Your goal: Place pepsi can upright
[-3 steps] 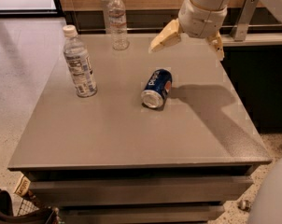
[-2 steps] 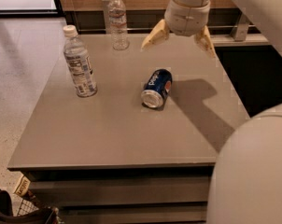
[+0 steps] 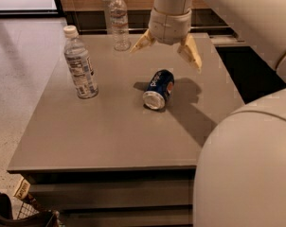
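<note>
Our gripper (image 3: 167, 48) hangs released above the table (image 3: 110, 136), its two pale fingers (image 3: 192, 55) splayed wide and holding nothing, just behind and over the pepsi can (image 3: 159, 90). Set against the views from a second ago, the gripper now sits further to the left of the picture and a little lower, closer to a line over the can, while the can itself lies exactly where it did. We read this as the approach closing in, with no contact made and the task's real work not yet begun. The pepsi can rests on its side near the middle of the table, slightly to the right. Its silver end faces the camera and its dark-blue body with white lettering points away towards the gripper, with a shadow spreading to its right. It appears undented, and as a round thing lying flat it could roll if nudged. Well apart to the left stands a clear water bottle (image 3: 80, 63) with a white cap, and a second bottle (image 3: 119, 21) stands at the table's far edge. The robot's pale arm (image 3: 247, 164) fills the right foreground.
</note>
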Controlling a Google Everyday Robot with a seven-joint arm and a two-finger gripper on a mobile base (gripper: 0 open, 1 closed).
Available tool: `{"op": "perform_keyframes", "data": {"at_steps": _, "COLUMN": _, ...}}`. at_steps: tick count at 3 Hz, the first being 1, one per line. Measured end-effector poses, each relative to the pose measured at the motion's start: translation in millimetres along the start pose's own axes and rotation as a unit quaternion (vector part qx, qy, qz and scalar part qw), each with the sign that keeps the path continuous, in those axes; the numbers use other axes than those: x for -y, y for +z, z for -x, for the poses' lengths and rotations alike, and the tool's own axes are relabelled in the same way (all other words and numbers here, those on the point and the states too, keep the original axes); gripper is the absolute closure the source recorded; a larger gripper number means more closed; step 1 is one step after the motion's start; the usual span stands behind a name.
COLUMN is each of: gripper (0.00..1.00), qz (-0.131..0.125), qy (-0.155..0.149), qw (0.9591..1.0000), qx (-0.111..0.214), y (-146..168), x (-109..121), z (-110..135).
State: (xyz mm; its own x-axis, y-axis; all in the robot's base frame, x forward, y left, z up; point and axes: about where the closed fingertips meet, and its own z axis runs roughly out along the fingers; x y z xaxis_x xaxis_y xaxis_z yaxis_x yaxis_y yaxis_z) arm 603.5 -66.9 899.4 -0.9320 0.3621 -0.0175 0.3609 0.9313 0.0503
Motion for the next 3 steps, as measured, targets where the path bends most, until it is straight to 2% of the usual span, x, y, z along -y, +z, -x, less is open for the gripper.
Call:
{"op": "perform_keyframes", "data": {"at_steps": 1, "gripper": 0.00, "qz": 0.007, "qy": 0.038, "qw": 0.9992, "qx": -0.010, "y": 7.6, "x": -4.7, "z": -21.0}}
{"op": "perform_keyframes", "data": {"at_steps": 2, "gripper": 0.00, "qz": 0.013, "qy": 0.063, "qw": 0.9978, "qx": -0.017, "y": 19.9, "x": 3.8, "z": -44.5}}
{"op": "perform_keyframes", "data": {"at_steps": 3, "gripper": 0.00, "qz": 0.016, "qy": 0.061, "qw": 0.9980, "qx": -0.008, "y": 31.4, "x": 17.2, "z": -52.2}}
